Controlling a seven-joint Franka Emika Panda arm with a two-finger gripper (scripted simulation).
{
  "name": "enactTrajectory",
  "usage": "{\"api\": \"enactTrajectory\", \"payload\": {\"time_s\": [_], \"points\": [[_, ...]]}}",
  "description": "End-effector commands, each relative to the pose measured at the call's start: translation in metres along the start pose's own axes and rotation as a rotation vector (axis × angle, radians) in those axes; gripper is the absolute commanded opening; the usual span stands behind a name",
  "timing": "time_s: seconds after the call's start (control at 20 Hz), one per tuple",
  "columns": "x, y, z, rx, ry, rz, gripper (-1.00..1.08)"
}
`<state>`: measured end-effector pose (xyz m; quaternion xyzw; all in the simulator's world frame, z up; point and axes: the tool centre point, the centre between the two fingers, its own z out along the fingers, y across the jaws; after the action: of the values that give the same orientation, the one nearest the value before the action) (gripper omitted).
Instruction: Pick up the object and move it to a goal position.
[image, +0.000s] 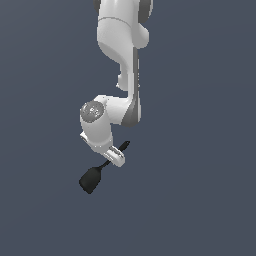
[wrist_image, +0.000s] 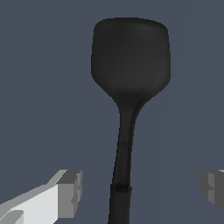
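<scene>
The object, a matte black spatula (image: 91, 180), lies on the dark grey floor with its broad rounded blade toward the exterior view's lower left and its thin handle running up to the right. My gripper (image: 114, 156) is low over the handle. In the wrist view the spatula (wrist_image: 129, 61) fills the middle, and its handle passes between my two fingers. My gripper (wrist_image: 140, 188) is open. One finger (wrist_image: 70, 192) and the other finger (wrist_image: 214, 186) stand on either side of the handle, each with a gap to it. Neither touches the handle.
The flat dark grey floor (image: 200, 200) spreads all around with no other objects on it. The white arm (image: 122, 45) rises behind the gripper toward the top of the exterior view.
</scene>
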<state>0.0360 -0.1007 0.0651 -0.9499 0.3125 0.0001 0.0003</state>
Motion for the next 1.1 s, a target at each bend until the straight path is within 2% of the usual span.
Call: {"api": "enactTrajectory", "payload": {"time_s": [0.0, 0.35, 0.65, 0.7, 1.05], "points": [[0.0, 0.0, 0.006, 0.0, -0.001, 0.001, 1.0], [-0.001, 0.001, 0.04, 0.0, 0.0, 0.005, 1.0], [0.001, 0.001, 0.048, 0.0, 0.0, 0.006, 1.0], [0.001, 0.001, 0.048, 0.0, 0.0, 0.006, -1.0], [0.001, 0.001, 0.048, 0.0, 0.0, 0.006, -1.0]]}}
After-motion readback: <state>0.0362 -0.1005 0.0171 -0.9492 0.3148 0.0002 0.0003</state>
